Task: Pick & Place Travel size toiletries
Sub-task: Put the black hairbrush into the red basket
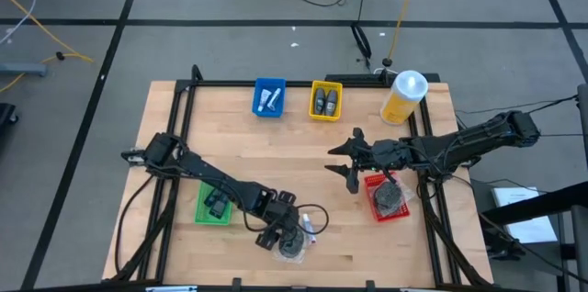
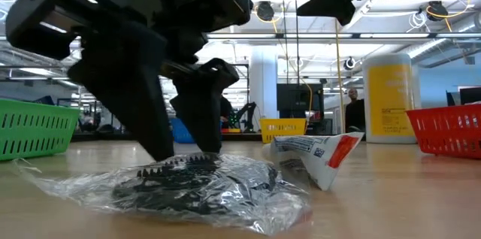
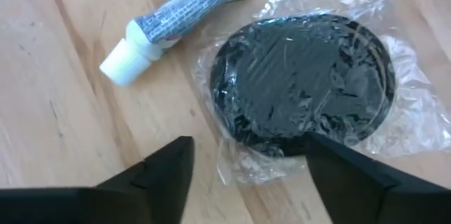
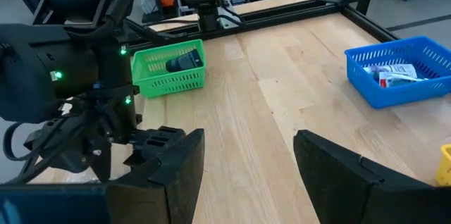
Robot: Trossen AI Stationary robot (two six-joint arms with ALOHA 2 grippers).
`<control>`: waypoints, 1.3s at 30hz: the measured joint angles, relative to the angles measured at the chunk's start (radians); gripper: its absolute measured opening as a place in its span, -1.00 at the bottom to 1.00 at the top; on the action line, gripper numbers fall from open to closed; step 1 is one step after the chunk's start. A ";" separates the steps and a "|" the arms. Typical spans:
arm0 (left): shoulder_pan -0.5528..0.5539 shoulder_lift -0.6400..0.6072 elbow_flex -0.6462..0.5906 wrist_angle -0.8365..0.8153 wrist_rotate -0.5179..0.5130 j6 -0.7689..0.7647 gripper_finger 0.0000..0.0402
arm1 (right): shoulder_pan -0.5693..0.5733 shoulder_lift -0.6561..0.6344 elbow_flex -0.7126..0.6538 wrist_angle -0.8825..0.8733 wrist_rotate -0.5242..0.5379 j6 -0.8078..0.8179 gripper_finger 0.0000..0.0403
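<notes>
Right beside the tube (image 3: 184, 4), a plastic-wrapped black disc (image 3: 304, 83).

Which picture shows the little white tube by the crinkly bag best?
The left wrist view: the small white squeeze tube lies close up, cap showing. The low view shows its crimped end; the high view only a speck; the right wrist view hides it.

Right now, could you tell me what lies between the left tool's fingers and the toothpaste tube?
Bare wood and part of the bagged black disc, as the left wrist view shows between the left tool and the tube.
</notes>
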 joint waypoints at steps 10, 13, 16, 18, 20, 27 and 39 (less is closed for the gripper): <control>0.001 0.000 0.000 0.000 0.034 0.007 -0.33 | 0.000 0.000 0.000 0.000 0.000 0.006 0.04; 0.001 0.000 0.000 -0.002 0.032 0.008 -0.43 | 0.000 0.000 0.000 0.000 0.000 0.032 0.04; 0.004 0.000 0.000 -0.005 0.028 0.030 -0.46 | 0.000 0.000 0.000 0.000 0.000 0.041 0.04; 0.005 0.000 0.000 -0.009 0.026 0.052 -0.44 | 0.000 0.000 0.000 0.000 0.000 0.042 0.04; 0.005 0.000 0.000 -0.008 0.025 0.077 -0.37 | 0.000 0.000 0.000 0.000 0.000 0.042 0.04; 0.005 0.000 0.000 -0.008 0.036 0.138 0.00 | 0.000 0.000 0.000 0.000 0.000 0.067 0.04; 0.005 0.000 -0.014 -0.078 0.130 0.133 0.09 | 0.000 0.000 0.000 0.000 0.000 0.068 0.04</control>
